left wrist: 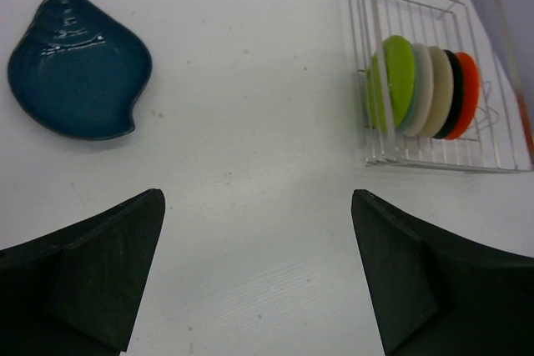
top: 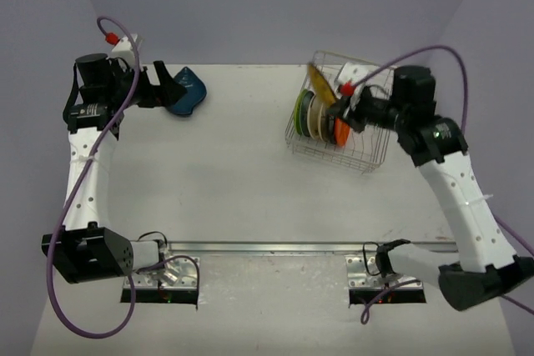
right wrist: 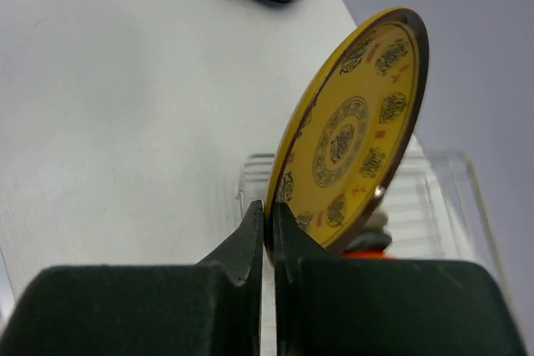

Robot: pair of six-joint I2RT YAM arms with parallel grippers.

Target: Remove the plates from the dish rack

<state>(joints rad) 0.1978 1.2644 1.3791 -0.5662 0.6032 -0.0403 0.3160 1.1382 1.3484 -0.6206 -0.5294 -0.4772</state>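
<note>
My right gripper (right wrist: 269,216) is pinched shut on the lower rim of the yellow patterned plate (right wrist: 350,135), which I hold on edge above the wire dish rack (top: 365,160). The lime green plate (left wrist: 392,81), cream plate (left wrist: 435,89), black plate (left wrist: 453,93) and orange plate (left wrist: 470,93) stand upright between its dividers. My left gripper (left wrist: 257,206) hangs wide open over the table (left wrist: 250,122), near the dark blue teardrop dish (left wrist: 79,68) lying flat there. I judge the held plate rigid, glazed, slippery and breakable. A rim pinch is the only hold the rack allows, so the plate may pivot between the pads unless kept vertical.
</note>
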